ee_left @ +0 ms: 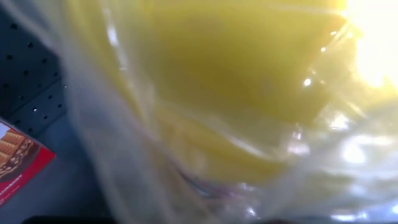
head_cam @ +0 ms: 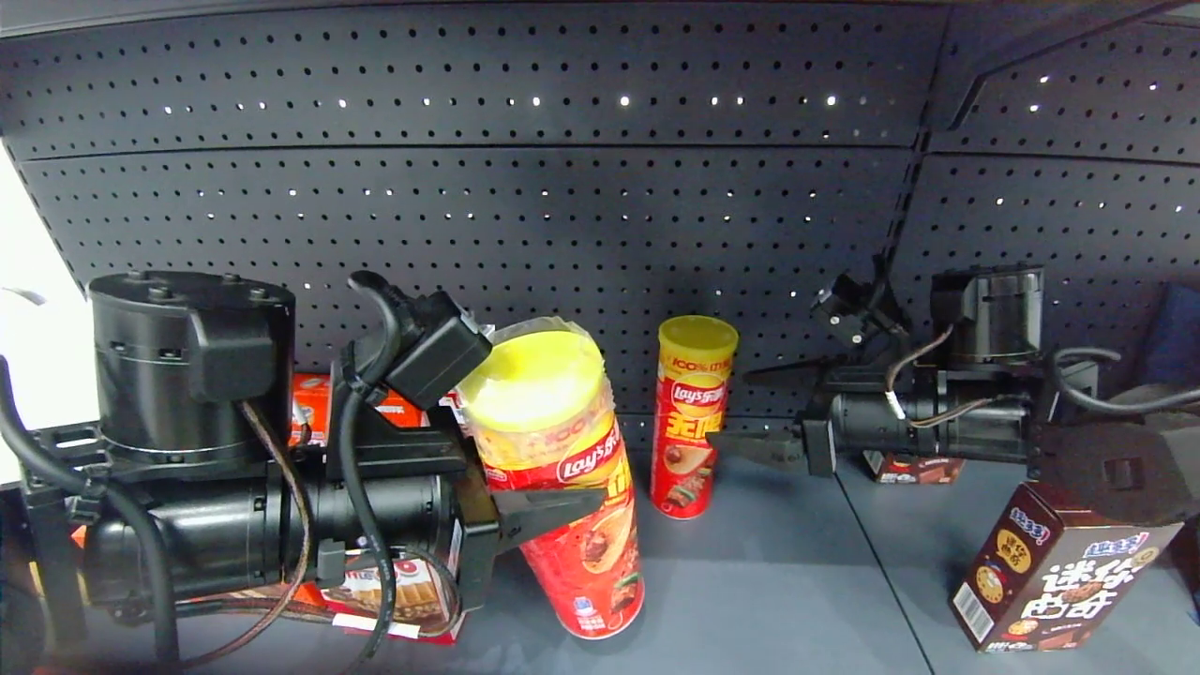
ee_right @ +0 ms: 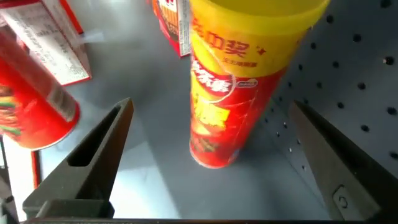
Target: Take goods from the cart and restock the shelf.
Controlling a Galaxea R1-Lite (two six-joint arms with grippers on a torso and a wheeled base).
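- Tilted chips can (head_cam: 562, 469), lower centre of the head frame: I hold this red tube with a yellow lid in the left gripper (head_cam: 560, 502). Its top leans toward the left of the frame and its base is low over the grey shelf (head_cam: 797, 581). I cannot tell whether the base touches. I judge this to be the placing step, with the can yet to be stood up.
- Left gripper: the jaws are clamped on the can's body at mid-height, and one dark finger (head_cam: 548, 506) lies across the printed wrap. A grip on the body rather than the lid lets me bring the tube upright before letting go. The left wrist camera sits right over the yellow lid (ee_left: 249, 74).
- Upright chips can (head_cam: 692, 422), centre of the frame: it stands on its base close to the pegboard (head_cam: 562, 187) and apart from the tilted one. It marks the row, so I judge the gap beside it to be the likely slot.
- Right gripper (head_cam: 741, 408), centre right: the jaws are wide apart and empty, level with the upright can's body, with the tips just beside it and no contact that I can see. From its wrist camera the can (ee_right: 236, 93) shows beyond the gap between the two fingers.
- Red boxes (head_cam: 319, 403), left of the frame behind my left arm: stock already on the shelf, which limits room on that side.
- Brown box (head_cam: 1050, 581), lower right: it stands upright on the shelf, well apart from both cans. A small brown box (head_cam: 914, 467) sits under the right arm.
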